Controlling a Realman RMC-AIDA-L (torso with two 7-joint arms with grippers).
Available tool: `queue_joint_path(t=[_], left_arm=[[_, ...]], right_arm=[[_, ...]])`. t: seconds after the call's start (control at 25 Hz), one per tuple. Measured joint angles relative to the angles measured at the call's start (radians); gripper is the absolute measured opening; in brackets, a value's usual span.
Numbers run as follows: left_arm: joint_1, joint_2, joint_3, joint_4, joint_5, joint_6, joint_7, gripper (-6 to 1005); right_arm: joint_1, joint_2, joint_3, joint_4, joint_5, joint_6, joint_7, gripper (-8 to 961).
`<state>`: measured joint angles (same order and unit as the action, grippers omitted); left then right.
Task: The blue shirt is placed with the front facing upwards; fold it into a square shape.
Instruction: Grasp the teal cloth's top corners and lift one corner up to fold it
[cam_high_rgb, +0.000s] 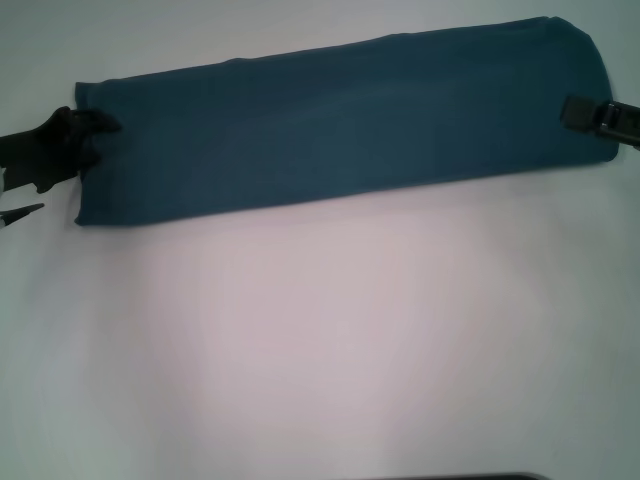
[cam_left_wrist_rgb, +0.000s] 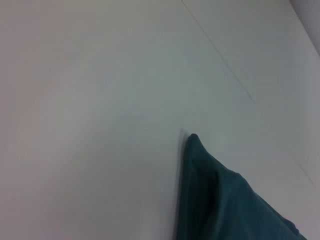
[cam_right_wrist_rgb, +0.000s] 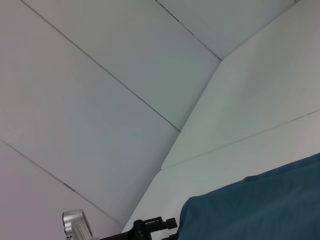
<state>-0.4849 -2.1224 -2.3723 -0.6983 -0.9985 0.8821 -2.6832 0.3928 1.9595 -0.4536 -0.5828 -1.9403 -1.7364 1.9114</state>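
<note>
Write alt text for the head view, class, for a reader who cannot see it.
A blue shirt, folded into a long plain band, lies slightly slanted across a white table. The left end effector is at its left end and the right end effector at its right end, each at the cloth's edge.

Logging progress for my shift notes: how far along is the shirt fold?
Done: the shirt lies as a long narrow band on the table, plain side up, no sleeves showing. In hand: the left gripper and right gripper sit at its two short ends. Left: bring those ends together to make a square.
</note>
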Motion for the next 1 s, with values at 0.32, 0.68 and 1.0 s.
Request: queue_joint_path(t=[0.32,0.68,1.0], left_arm=[[0.008,-0.001,-0.001,-0.022,-0.002,0.021,-0.005,577],[-0.001,0.062,-0.080,-0.115,-0.004,0.223,-0.016,578],[-0.156,0.279,0.022,-0.003,0.098,0.450,-0.007,578]], right_arm=[[0.003,-0.001,0.008,0.000,0.000,0.002,0.001,945],[0.003,-0.001,0.010,0.000,-0.003,0.002,0.001,944],[0.002,-0.002,0.003,-0.005,-0.028,0.005,-0.002,944]])
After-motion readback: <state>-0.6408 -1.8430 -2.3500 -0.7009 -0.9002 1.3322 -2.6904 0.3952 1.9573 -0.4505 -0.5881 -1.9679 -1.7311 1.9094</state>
